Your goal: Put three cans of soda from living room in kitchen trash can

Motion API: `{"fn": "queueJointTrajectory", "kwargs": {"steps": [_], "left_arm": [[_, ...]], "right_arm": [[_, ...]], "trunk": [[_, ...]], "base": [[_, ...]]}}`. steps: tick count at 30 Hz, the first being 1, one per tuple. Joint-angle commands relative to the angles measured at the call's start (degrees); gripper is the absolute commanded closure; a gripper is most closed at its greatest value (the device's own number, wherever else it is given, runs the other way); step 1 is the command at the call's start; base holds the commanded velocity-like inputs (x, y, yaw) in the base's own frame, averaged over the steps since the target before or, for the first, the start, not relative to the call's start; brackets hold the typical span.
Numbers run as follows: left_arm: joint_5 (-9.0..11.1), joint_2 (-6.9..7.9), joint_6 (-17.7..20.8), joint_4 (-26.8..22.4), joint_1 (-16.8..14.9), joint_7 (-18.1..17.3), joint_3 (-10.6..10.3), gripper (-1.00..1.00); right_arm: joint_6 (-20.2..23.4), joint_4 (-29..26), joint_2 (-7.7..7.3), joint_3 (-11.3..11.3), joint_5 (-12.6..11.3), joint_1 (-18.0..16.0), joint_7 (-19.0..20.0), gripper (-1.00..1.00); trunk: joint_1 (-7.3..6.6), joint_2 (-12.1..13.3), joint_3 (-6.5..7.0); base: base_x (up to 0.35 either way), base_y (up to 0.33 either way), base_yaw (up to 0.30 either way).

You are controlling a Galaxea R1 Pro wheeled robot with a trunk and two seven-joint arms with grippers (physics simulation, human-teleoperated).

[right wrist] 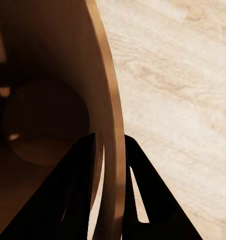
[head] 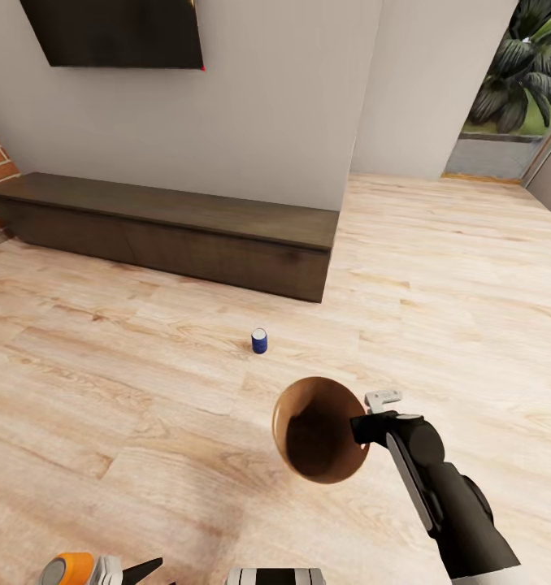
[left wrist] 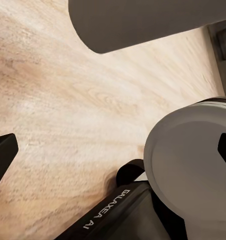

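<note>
Right gripper (right wrist: 109, 150) is clamped over the rim of the tash can (head: 308, 422), 1 finger inside and 1 out, left gripper (head: 105, 570) is empty, so I'm mid-collection and next need the blue can (head: 259, 340) on the floor ahead, near the low cabinet (head: 170, 227).

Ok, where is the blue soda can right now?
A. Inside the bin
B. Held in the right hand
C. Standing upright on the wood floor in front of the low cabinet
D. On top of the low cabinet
C: the blue soda can stands upright on the floor, short of the low cabinet, while the right hand grips the rim of the bin.
</note>
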Motion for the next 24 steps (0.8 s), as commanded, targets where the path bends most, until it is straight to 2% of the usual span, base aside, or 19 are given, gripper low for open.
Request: {"fn": "queueJointTrajectory", "kwargs": {"steps": [1, 24], "left_arm": [[0.0, 0.00, 0.0, 0.0, 0.0, 0.0, 0.0, -1.00], [0.0, 0.00, 0.0, 0.0, 0.0, 0.0, 0.0, -1.00]], "right_arm": [[0.1, -0.3, 0.02, 0.0, -1.0, 0.0, 0.3, 1.00], [0.7, -1.3, 0.08, 0.1, -1.2, 0.8, 0.3, 1.00]], "trunk": [[0.00, 0.0, 0.00], [0.00, 0.0, 0.00]], "base": [[0.000, 0.000, 0.000], [0.000, 0.000, 0.000]]}}
